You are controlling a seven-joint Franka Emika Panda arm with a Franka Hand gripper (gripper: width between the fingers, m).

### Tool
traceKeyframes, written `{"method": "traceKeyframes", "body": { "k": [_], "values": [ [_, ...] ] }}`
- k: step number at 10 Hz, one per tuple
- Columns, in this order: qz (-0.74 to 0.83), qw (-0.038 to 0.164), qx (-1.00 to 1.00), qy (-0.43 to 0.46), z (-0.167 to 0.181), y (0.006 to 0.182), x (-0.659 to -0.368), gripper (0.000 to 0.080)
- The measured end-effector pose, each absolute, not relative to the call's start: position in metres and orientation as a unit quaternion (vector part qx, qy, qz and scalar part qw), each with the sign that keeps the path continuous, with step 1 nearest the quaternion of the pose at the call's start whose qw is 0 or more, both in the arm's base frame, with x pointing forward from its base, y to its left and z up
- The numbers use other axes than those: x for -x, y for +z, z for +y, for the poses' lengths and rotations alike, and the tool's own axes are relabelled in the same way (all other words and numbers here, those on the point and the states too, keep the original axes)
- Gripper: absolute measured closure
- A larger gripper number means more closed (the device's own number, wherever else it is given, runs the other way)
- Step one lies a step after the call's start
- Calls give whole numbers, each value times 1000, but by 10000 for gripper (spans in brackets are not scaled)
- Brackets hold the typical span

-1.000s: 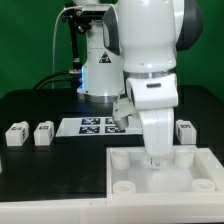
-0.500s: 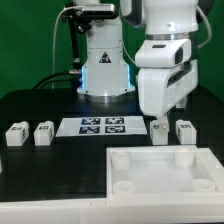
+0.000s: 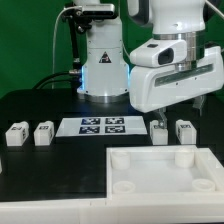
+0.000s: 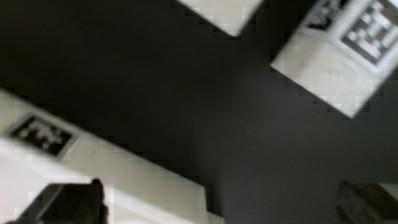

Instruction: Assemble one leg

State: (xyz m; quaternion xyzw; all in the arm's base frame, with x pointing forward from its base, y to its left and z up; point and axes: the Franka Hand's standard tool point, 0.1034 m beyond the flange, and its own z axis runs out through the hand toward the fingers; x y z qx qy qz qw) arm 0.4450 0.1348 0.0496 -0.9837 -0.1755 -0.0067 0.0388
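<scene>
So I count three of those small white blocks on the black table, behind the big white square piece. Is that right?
Not quite: there are four, not three. The exterior view shows the outer left leg and inner left leg, plus the inner right leg and outer right leg. All sit on the black table behind the large white square piece.

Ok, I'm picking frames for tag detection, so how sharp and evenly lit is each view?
Exterior view: sharp and evenly lit, with the marker board tags crisp and a blue glow on the arm's base. Wrist view: soft and smeared; the tag on a white part is blurred, and the dark fingers nearly merge with the black table.
</scene>
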Motion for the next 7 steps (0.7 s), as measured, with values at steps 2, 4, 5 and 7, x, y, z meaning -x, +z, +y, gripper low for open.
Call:
{"method": "traceKeyframes", "body": {
  "k": [2, 4, 5, 7],
  "values": [
    [-30, 48, 998, 4, 154, 48, -438, 150],
    [-21, 50, 999, 0, 156, 47, -438, 150],
    [-23, 48, 998, 14, 156, 46, -436, 150],
    [-31, 38, 995, 91, 152, 46, -425, 150]
  ]
}}
